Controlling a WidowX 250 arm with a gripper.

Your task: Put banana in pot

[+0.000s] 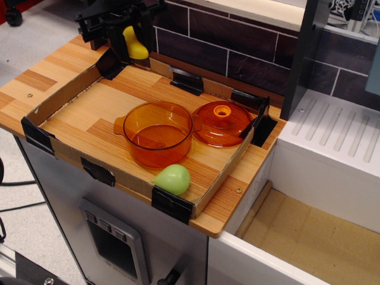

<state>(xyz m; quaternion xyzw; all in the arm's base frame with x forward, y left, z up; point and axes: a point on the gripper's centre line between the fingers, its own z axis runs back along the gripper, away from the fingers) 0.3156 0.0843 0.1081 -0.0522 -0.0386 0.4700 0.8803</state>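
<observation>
My black gripper (132, 43) is shut on the small yellow banana (135, 46) and holds it high above the back left corner of the tray. The banana hangs between the fingers, well clear of the wood. The round translucent orange pot (158, 134) with two side handles stands in the middle of the tray, in front of and to the right of the gripper. It holds nothing.
The orange domed lid (222, 123) with a knob lies right of the pot. A pale green pear-shaped toy (173, 178) sits at the tray's front edge. The cardboard tray wall (71, 89) with black tape corners rims the wooden board. A dark tiled wall stands behind.
</observation>
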